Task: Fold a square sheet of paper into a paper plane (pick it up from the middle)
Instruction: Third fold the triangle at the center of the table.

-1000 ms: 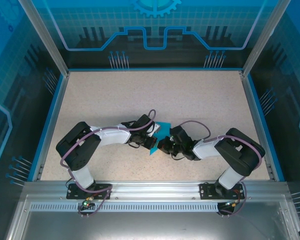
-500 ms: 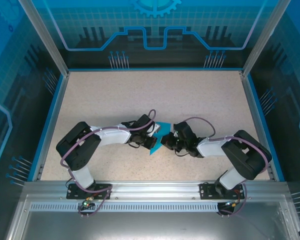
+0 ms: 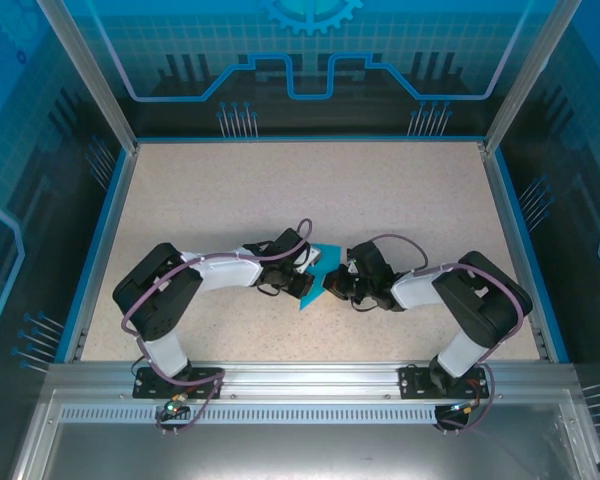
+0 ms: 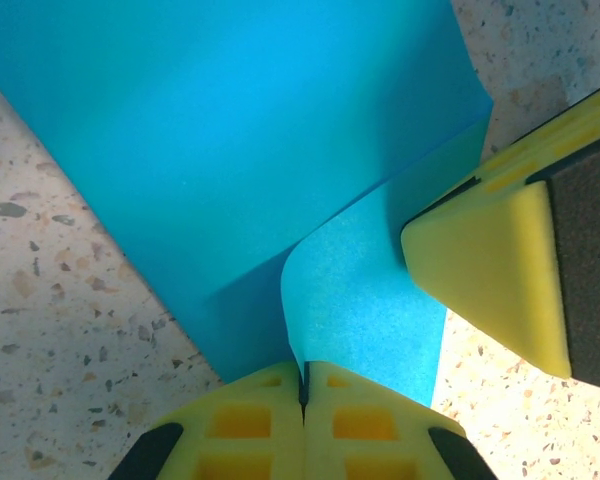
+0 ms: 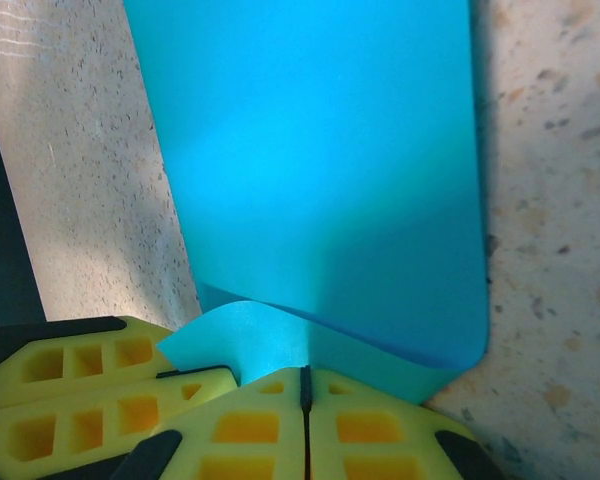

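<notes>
Right, both arms are in on the square sheet of paper [image 3: 323,258], which lies near the middle of the table [image 3: 230,190], a little toward the near edge, caught between the two grippers. The left gripper [image 4: 303,398] is pinched tight on a raised lip of the sheet. The right gripper [image 5: 305,398] is clamped the same way on a curled fold at its edge.

I reckon this stuff is featherlight, floppy and quick to crease wrongly or tear, so I'd hold it by the edges close to the fold line and pull gently.

The top camera gives me the arms' layout, but they cover most of the blue. The wrist cameras give me the curl of the layers and each pinch seam, and the left one catches one of the right fingers [image 4: 490,270] over the lower layer.
</notes>
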`<control>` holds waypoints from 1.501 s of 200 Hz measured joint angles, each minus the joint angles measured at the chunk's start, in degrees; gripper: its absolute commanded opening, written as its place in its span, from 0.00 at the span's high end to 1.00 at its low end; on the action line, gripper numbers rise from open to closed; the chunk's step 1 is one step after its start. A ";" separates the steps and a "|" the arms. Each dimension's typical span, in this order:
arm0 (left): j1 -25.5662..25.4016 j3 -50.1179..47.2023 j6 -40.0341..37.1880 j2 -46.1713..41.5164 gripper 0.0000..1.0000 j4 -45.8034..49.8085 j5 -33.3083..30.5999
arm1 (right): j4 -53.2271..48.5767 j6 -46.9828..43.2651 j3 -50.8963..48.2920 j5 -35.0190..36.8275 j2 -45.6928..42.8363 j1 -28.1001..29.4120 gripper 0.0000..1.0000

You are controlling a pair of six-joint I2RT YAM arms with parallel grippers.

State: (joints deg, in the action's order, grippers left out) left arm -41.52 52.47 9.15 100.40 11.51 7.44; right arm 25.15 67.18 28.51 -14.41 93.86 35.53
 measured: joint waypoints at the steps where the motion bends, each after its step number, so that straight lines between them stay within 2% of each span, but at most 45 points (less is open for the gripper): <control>1: 0.00 0.00 0.00 0.00 1.00 -0.02 0.00 | -0.04 -0.04 0.00 0.00 -0.04 -0.04 0.93; 58: 0.00 0.22 0.00 0.11 1.00 0.15 0.00 | -5.97 -4.42 0.61 -0.59 -6.40 -5.20 0.92; 120: 0.00 0.26 0.02 0.15 1.00 0.17 0.15 | -7.02 -6.21 1.79 -2.34 -0.98 -5.40 0.93; 182: 0.00 0.26 0.02 0.17 1.00 0.13 0.15 | -12.98 -7.96 4.61 -2.40 -2.16 -5.99 0.92; 210: 0.00 0.26 0.02 0.22 1.00 0.13 0.17 | -13.07 -8.76 5.09 -3.13 -2.32 -7.85 0.93; 258: 0.00 0.31 0.04 0.26 1.00 0.13 0.17 | -10.51 -8.81 6.54 -5.16 2.43 -8.59 0.94; 282: 0.00 0.31 0.79 0.26 0.94 0.15 0.17 | -9.92 -8.85 6.75 -5.38 2.86 -8.59 0.94; 300: 0.00 0.31 1.77 0.17 0.83 0.17 0.11 | -11.52 -9.73 7.06 -4.96 2.16 -8.59 0.93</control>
State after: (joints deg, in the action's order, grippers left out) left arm -41.52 52.77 10.92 100.57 11.68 7.55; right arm 13.63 57.45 35.57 -19.38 96.03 26.94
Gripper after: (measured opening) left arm 0.124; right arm 0.063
